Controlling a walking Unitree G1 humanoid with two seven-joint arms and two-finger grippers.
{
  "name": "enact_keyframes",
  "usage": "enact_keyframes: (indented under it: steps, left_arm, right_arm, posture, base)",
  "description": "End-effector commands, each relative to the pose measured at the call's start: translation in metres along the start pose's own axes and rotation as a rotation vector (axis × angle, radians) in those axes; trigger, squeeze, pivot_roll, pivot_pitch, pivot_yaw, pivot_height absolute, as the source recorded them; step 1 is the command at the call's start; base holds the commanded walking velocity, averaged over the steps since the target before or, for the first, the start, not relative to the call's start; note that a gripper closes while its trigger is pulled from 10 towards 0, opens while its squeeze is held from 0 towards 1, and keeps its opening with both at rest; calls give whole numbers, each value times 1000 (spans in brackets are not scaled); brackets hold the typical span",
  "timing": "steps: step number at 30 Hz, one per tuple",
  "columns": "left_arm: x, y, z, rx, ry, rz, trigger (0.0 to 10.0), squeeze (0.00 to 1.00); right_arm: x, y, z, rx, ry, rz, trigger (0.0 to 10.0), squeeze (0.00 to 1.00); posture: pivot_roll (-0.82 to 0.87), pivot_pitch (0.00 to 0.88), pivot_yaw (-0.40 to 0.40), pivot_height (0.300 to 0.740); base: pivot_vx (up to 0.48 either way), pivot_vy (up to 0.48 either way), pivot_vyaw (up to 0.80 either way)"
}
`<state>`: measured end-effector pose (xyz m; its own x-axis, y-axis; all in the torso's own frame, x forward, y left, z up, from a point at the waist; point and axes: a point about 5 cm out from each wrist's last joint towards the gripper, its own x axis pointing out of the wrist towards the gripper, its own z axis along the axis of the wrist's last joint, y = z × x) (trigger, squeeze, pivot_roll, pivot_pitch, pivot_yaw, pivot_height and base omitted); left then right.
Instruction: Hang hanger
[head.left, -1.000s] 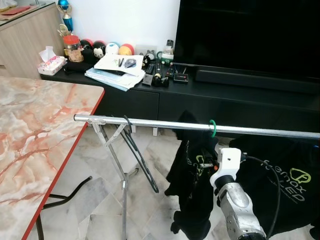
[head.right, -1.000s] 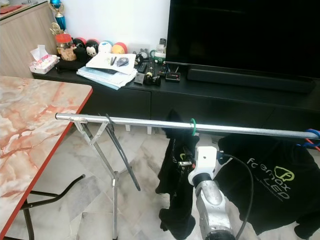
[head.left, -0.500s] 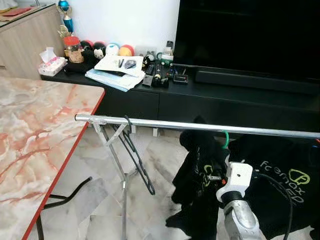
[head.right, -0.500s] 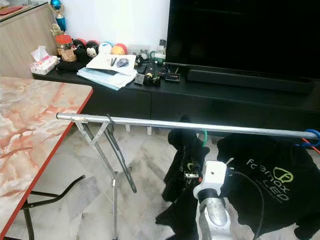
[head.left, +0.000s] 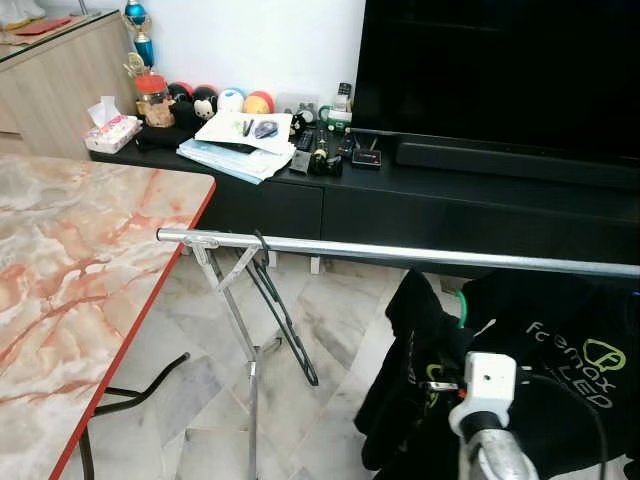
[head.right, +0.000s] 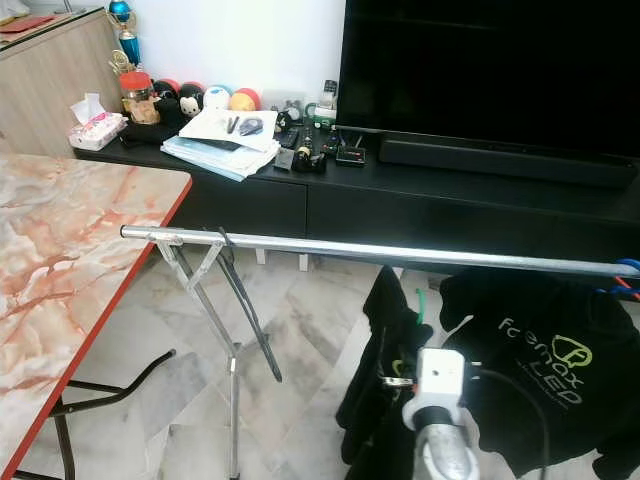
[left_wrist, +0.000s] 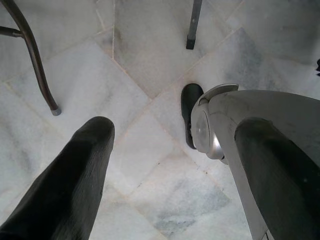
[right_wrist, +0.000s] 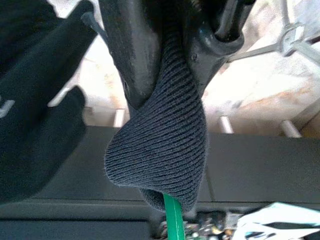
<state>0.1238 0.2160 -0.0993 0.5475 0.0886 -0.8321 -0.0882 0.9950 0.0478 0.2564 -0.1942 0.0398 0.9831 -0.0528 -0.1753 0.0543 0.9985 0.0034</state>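
1. One green hanger (head.left: 461, 305) with a dark garment (head.left: 405, 400) on it sits below the silver rail (head.left: 400, 252), near the rail's right half, and its hook is not over the rail.
2. The right end effector (right_wrist: 167, 60) is clenched on the ribbed neck of the dark garment, with the green hanger poking out under the cloth.
3. Its white wrist (head.left: 483, 388) is in front of the garment.
4. A second black shirt (head.left: 560, 350) with pale letters hangs from the rail's right end, just beside the held garment.
5. A black hanger (head.left: 283, 325) hangs bare near the rail's left end, by the stand's crossed legs (head.left: 235, 320).
6. The left end effector (left_wrist: 165, 165) hangs low over the marble floor (left_wrist: 150, 75), its two fingers spread apart and grasping nothing.
7. A pink marble surface (head.left: 70, 270) with a red edge stands to the left of the rail.
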Motion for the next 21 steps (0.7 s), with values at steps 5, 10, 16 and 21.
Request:
enact_keyframes:
  steps: [5,10,16,21]
  left_arm:
    - [-3,-13,-16,12,60,-49,10000,0]
    - [-2,-8,-12,-11,46,-29,10000,0]
    - [-2,-7,-12,-8,40,-26,10000,0]
    - [-2,-7,-11,-10,40,-25,10000,0]
  right_arm:
    - [-11,-15,-2,-16,1,-54,10000,0]
    - [-15,-8,1,-38,-32,7,10000,0]
    - [-10,-8,3,-30,-37,-29,10000,0]
    - [-10,-4,4,-21,-37,-29,10000,0]
  posture:
    - [-60,95,-22,740]
    - [-58,103,-24,740]
    - [-54,108,-19,740]
    - [-51,112,-19,740]
  base:
    - [0,0,0]
    - [0,0,0]
    - [0,0,0]
    - [0,0,0]
